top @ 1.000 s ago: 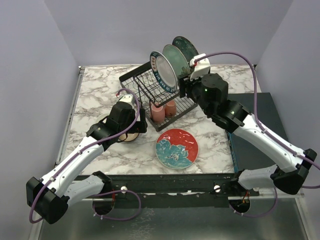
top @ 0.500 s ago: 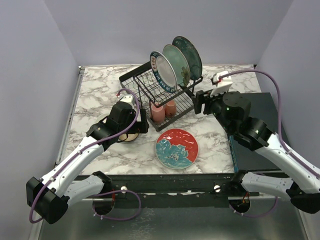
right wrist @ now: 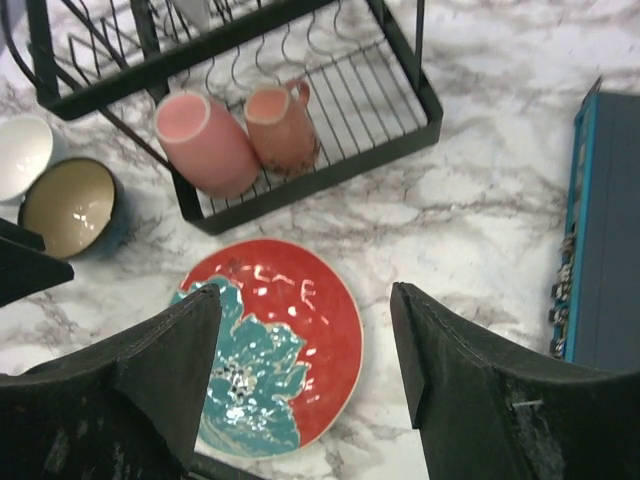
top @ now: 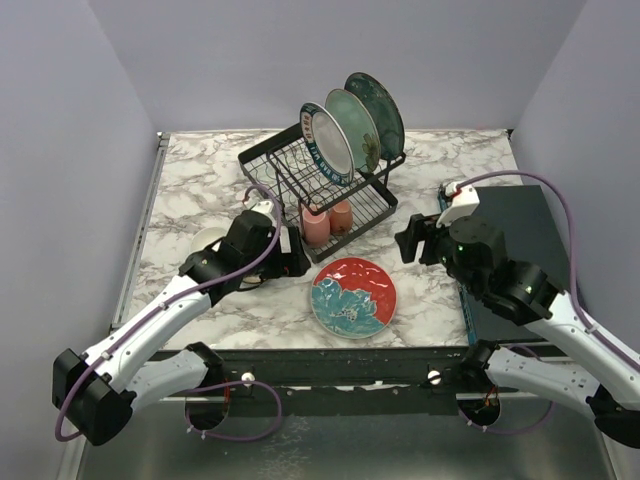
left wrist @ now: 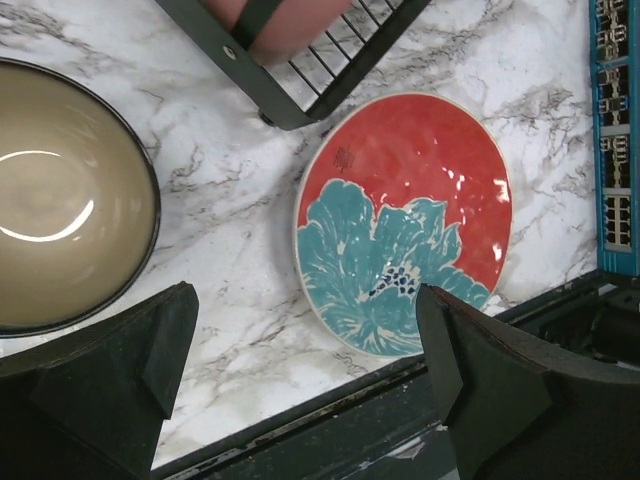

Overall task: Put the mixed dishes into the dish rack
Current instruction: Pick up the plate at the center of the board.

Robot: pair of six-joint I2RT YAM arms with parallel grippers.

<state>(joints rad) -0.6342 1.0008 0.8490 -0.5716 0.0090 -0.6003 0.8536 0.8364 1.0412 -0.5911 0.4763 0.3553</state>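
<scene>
red plate with teal flower; black wire rack

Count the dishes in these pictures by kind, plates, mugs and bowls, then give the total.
Plates: 4, white plate, pale green plate and dark teal plate in the dish rack, red plate on the table.
Mugs: 2, pink mug and second pink mug, both in the rack.
Bowls: 2, white bowl and dark bowl, both on the table.
Total: 8

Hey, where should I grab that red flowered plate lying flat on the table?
Pinch the rim of the red flowered plate. It lies flat on the marble table, so only the edge offers purchase. Probably come in low from its right side, beside the open right gripper.
</scene>
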